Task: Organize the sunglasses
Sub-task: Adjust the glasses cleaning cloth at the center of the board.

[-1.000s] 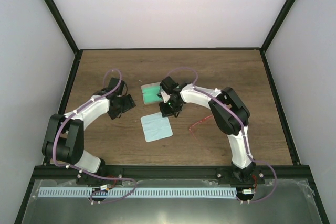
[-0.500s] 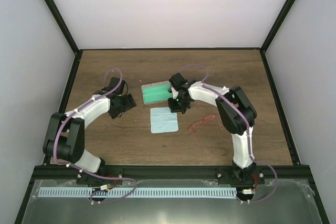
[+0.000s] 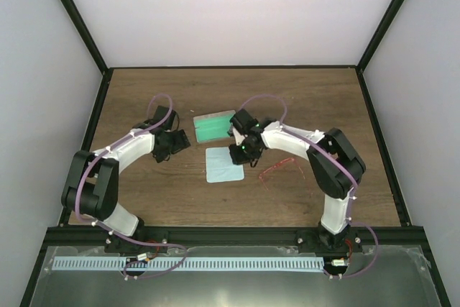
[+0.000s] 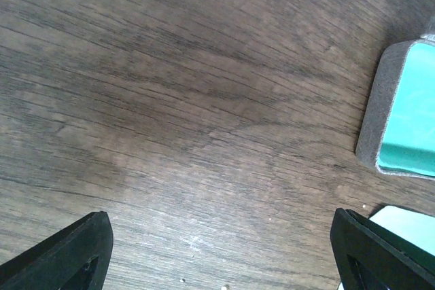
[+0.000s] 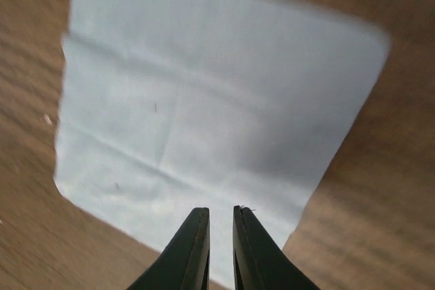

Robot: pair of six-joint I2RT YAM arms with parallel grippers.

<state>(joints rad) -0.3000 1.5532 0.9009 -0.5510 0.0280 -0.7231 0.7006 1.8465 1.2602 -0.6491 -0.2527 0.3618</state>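
The sunglasses, thin red frame, lie on the table right of the light-blue cloth. The open grey case with green lining lies behind the cloth. My right gripper hovers at the cloth's right edge. In the right wrist view the gripper has its jaws almost together with nothing between them, above the flat cloth. My left gripper is open and empty left of the case. In the left wrist view the gripper is over bare wood, with the case corner at the right.
Black frame rails run along the table's left, right and back edges. White walls stand behind them. A corner of the cloth shows by my left gripper's right finger.
The cloth slid right and squared up below the case. My right gripper moved right and toward the near side with it. My left gripper shifted slightly right.
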